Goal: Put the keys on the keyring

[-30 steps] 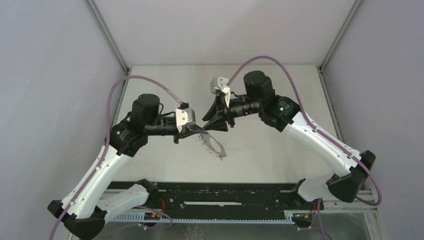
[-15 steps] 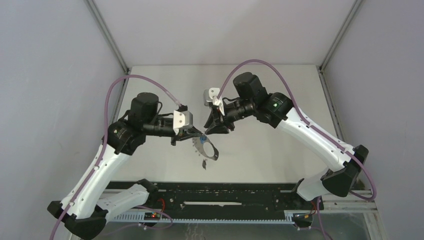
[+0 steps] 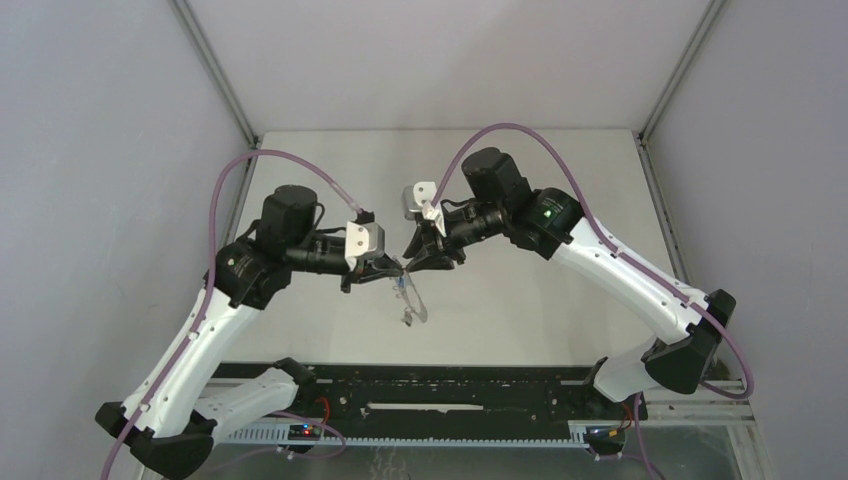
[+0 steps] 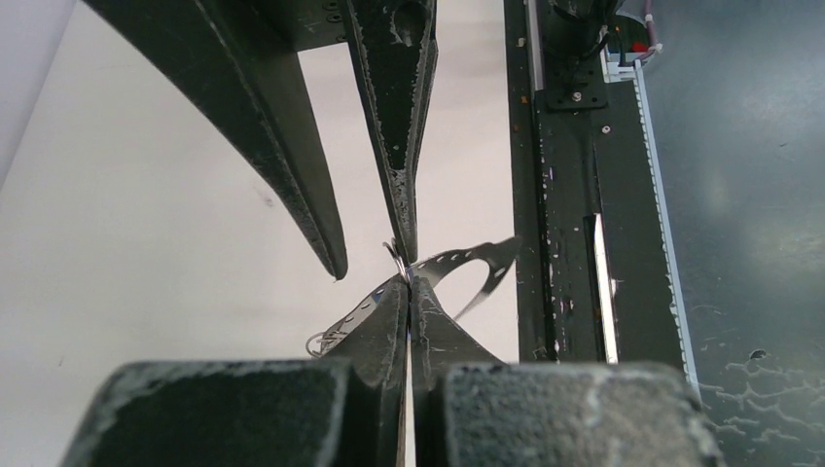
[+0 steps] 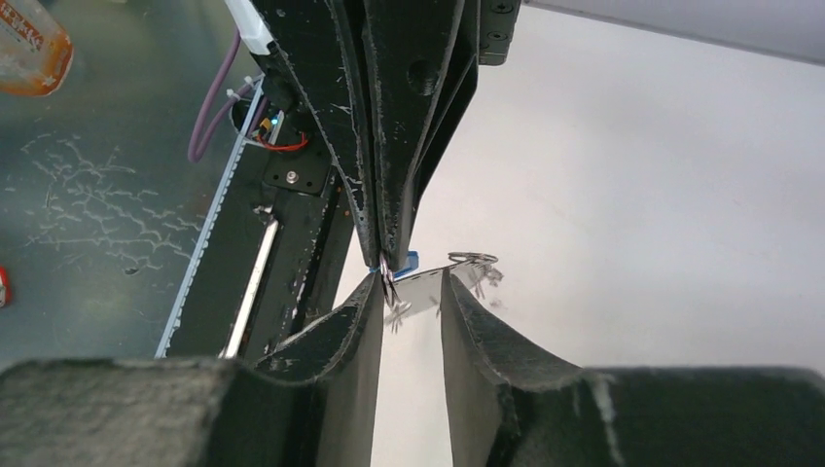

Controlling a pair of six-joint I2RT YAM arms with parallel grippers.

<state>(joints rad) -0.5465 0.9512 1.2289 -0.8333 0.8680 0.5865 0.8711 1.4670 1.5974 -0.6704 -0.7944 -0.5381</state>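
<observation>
My left gripper [image 3: 393, 270] is shut on the keyring [image 3: 413, 302], a thin grey metal loop with a row of small holes, held above the table. In the left wrist view the keyring [image 4: 465, 261] is pinched at the left gripper's [image 4: 409, 284] tips and curves out to both sides. My right gripper [image 3: 410, 256] meets it tip to tip from the right and is open. In the right wrist view the right gripper [image 5: 412, 290] straddles the keyring's strip [image 5: 428, 279]. A blue key head [image 5: 408, 261] shows just behind the left fingertips. A small wire ring [image 5: 474, 258] sticks out at the strip's far end.
The white table [image 3: 530, 300] has a black rail [image 3: 420, 385] along its near edge. Grey walls and metal posts [image 3: 215, 75] close in the sides and back. An orange bottle [image 5: 29, 44] lies on the floor beyond the rail.
My right gripper has kept its tips close to the left gripper's, and its jaws have narrowed a little. The keyring has swung and now hangs more edge-on.
</observation>
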